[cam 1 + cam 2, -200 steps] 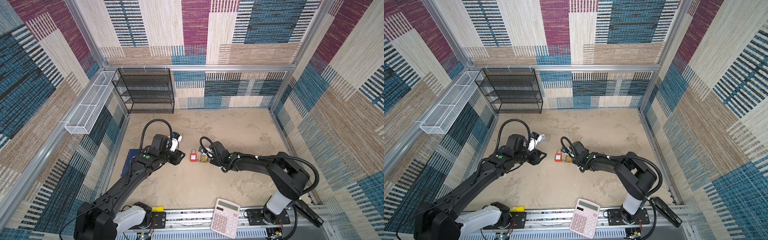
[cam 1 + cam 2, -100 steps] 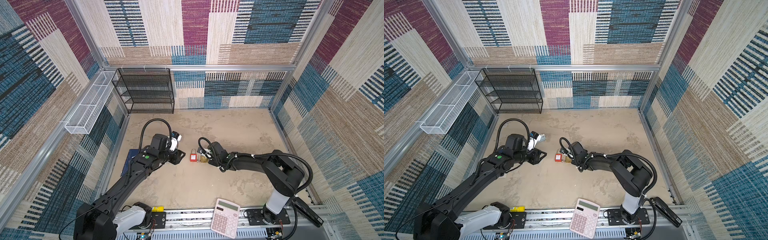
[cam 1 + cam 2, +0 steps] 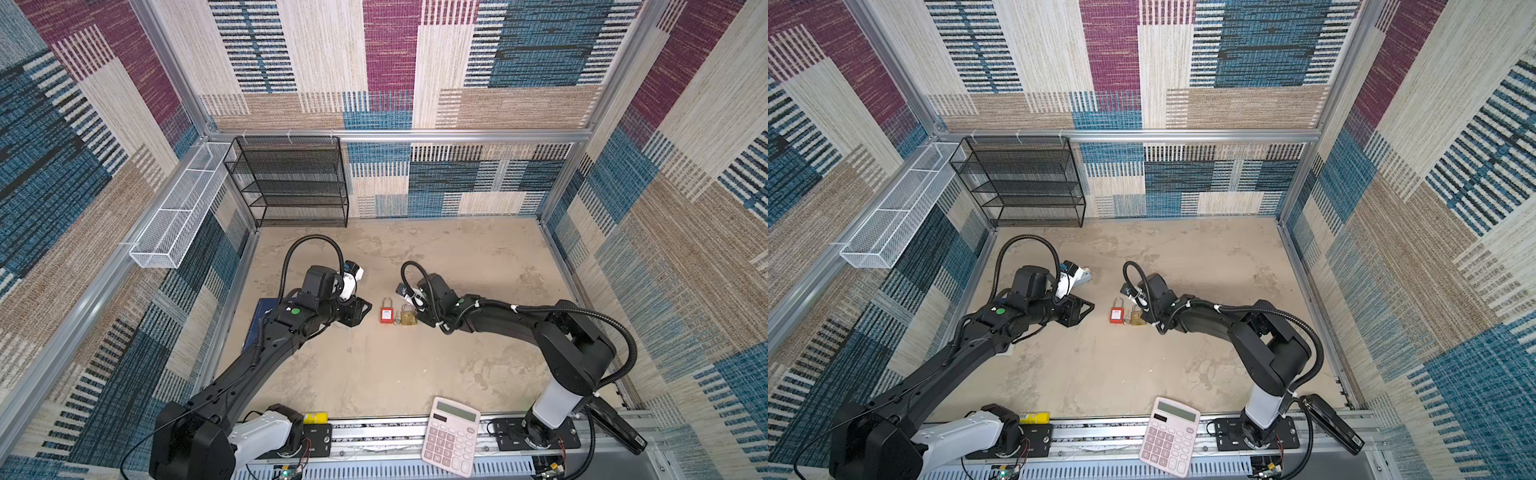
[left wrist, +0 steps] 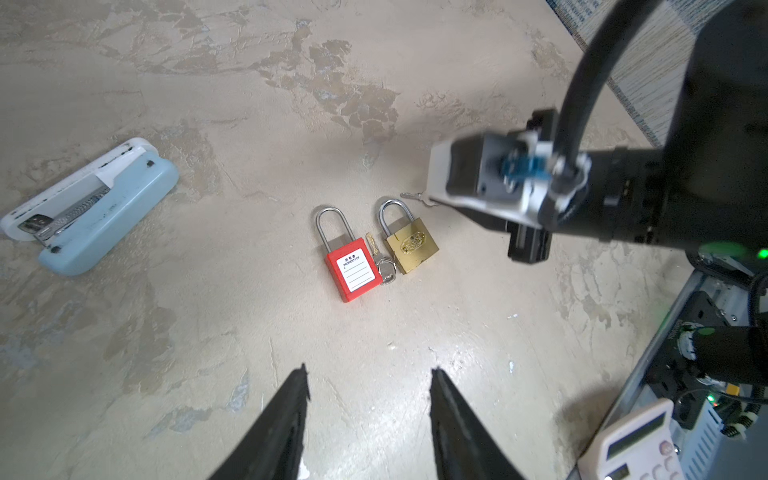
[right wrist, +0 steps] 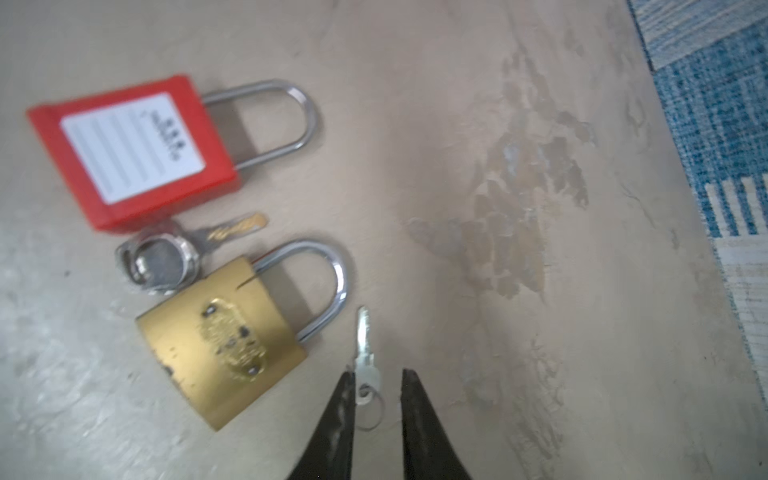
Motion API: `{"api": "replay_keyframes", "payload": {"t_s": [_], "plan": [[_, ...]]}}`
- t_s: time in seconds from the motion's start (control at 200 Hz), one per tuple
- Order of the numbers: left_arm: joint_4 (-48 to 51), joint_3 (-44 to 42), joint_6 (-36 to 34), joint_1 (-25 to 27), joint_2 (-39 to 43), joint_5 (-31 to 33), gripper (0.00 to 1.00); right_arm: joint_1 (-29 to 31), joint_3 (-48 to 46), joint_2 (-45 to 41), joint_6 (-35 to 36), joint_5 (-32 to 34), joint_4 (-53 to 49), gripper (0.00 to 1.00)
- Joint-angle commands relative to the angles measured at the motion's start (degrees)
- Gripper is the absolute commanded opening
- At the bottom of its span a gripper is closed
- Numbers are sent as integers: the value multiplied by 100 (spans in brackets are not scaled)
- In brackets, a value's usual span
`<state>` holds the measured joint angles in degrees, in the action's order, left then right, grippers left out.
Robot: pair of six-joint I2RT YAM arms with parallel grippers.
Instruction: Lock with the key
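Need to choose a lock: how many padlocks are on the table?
2 in view. The red padlock lies at the centre; the brass padlock lies right beside it, on the right hand's side. One more seems hidden under the right arm.

Labelled padlock (image 3: 386, 314) left of brass padlock (image 3: 409, 318), key (image 4: 384, 266) between (close to both), calculator (image 3: 451, 440) in front

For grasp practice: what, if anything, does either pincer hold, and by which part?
Nothing. The right pincer stands open around the head of the silver key; the left pincer is empty.
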<state>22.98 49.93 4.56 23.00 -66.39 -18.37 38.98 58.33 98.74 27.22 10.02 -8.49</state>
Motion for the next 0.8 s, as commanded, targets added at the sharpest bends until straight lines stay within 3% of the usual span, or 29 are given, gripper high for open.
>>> {"api": "replay_keyframes", "payload": {"t_s": [0.0,0.301,0.796], "plan": [[-22,88,55,-15,-42,-75,50,-308,553,216,-901,-712,-656,21],[28,113,45,-24,-57,-106,50,-662,1603,1329,-1406,-1055,-1485,1],[69,98,16,-42,-14,-87,50,-655,1520,1493,-1549,-1135,-1880,0]]}}
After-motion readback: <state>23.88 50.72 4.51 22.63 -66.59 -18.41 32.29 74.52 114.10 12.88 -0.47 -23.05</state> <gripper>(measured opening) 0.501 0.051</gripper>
